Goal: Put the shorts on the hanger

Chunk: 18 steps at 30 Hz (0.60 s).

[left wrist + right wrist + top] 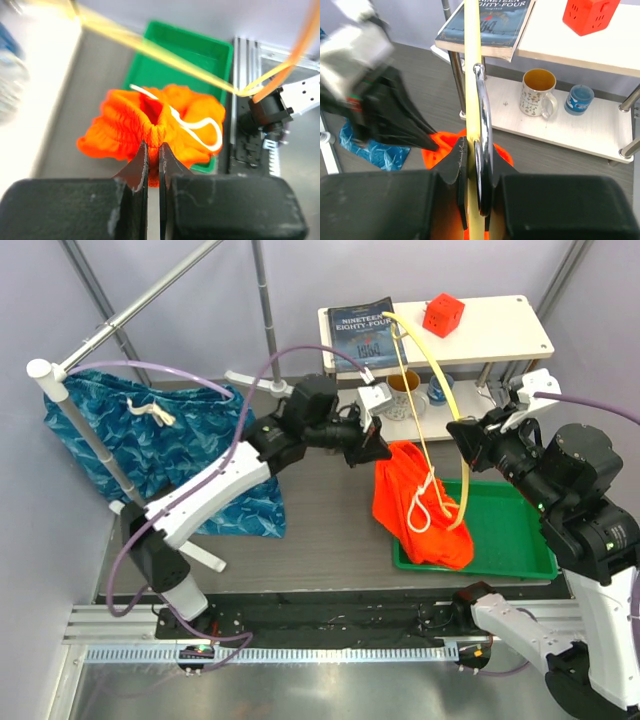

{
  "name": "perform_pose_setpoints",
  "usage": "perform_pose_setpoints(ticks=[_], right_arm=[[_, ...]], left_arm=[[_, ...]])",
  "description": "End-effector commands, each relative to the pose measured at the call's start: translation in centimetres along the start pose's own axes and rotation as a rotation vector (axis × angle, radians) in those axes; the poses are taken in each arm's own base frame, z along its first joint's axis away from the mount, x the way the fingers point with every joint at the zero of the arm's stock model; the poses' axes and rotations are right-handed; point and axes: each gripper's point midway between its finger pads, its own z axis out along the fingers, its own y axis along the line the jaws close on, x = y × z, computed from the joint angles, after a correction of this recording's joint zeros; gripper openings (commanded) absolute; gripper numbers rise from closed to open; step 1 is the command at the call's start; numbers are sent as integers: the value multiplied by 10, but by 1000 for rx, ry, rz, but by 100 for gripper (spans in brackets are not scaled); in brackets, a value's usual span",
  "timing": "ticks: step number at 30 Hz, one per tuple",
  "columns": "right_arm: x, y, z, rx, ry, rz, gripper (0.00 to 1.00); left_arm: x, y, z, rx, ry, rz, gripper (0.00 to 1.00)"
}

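**Figure.** Left tool point(153, 152) was closed fully on a bunched fold of the waistband of the shorts point(425, 510), which draped from it down into the green tray point(520, 540) on the worktop. Right tool point(472, 150) was clamped on the hanger point(472, 50) at its metal hook point(481, 100). The hanger's long axis ran from the far shelf point(500, 330) toward the near edge, crossing above the shorts; contact could not be told. The shorts lay just left of the right tool, between the two tools, the left arm nearer. Judged next: bar and waistband must be brought together
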Motion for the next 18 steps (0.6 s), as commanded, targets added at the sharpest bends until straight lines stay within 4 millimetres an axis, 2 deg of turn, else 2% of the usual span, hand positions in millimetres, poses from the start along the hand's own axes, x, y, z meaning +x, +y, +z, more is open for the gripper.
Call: perform_pose_setpoints(ticks=[1,3,4,5,6,7,10,12,15,16,17,18], right_arm=[[-56,-10,1,59,-183,-21,1],[-64,-11,2,66,-208,-26,1],[-67,-11,1,65,-216,-31,1],[-73,-10,2,64,-229,-31,1],[-76,-10,2,61,-235,-31,1],[-78,-9,2,57,-240,-30,1],[-80,-7,5,44,-243,-61,1],[-79,-6,6,36,-240,-69,1],[-71,8,7,-47,-224,-99,1],[-67,12,7,-72,-216,-106,1],[-56,15,10,-97,-188,-113,1],[-50,20,11,-126,-171,-135,1]], left_arm=[[-60,-5,-54,-87,-47,282,0],[-84,-6,-73,-135,-80,348,0],[-109,-11,-88,-156,-130,392,0],[-120,-14,-96,-169,-146,420,0],[-121,-10,-103,-197,-124,438,0],[-140,-14,-117,-224,-155,502,0],[-144,-10,-143,-284,-117,585,0],[-139,-4,-154,-329,-90,595,0],[-105,-5,-168,-343,6,560,0],[-72,3,-161,-331,87,518,0],[-66,-3,-175,-361,79,496,0],[-52,2,-179,-375,93,468,0]])
